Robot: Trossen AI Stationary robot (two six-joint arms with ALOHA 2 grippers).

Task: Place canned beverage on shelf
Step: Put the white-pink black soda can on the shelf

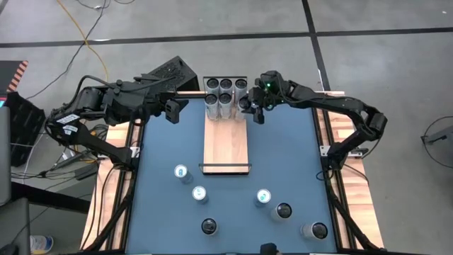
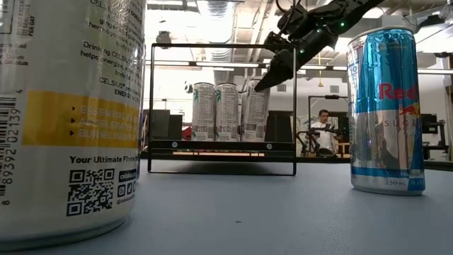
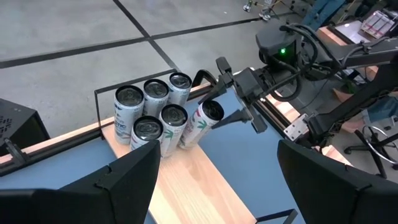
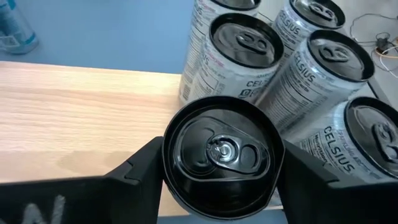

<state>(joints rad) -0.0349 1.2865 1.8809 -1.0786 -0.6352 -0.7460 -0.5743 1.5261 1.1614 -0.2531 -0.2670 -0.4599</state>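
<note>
The shelf [image 1: 226, 145], a long light-wood board with thin black rails at its short ends, lies in the middle of the blue table [image 1: 283, 149]. At its far end stand 5 white Celsius cans [image 1: 219, 99] close together, all upright.

The right gripper [image 1: 249, 108] is at the far right corner of the shelf, just beside this group. Between its 2 fingers there is a 6th Celsius can [image 3: 202, 121], white with a black top. The left wrist view shows that this can is tilted: it leans away from the standing cans, and its lower part is at the shelf board. In the right wrist view the black lid [image 4: 221, 152] sits between the 2 dark fingers [image 4: 140, 168], which are at both sides of it. I cannot tell if the jaws really press the can or are only loosely around it.

The left gripper [image 1: 171, 110] hangs over the far left part of the table, beside the shelf and apart from the cans. Its jaws are open wide and hold nothing.

On the near part of the table stand 6 more cans [image 1: 199, 193], well apart from each other. One of them is a blue and silver Red Bull can [image 2: 386, 110], upright. In the low view a person [image 2: 324, 131] sits in the room behind the table.
</note>
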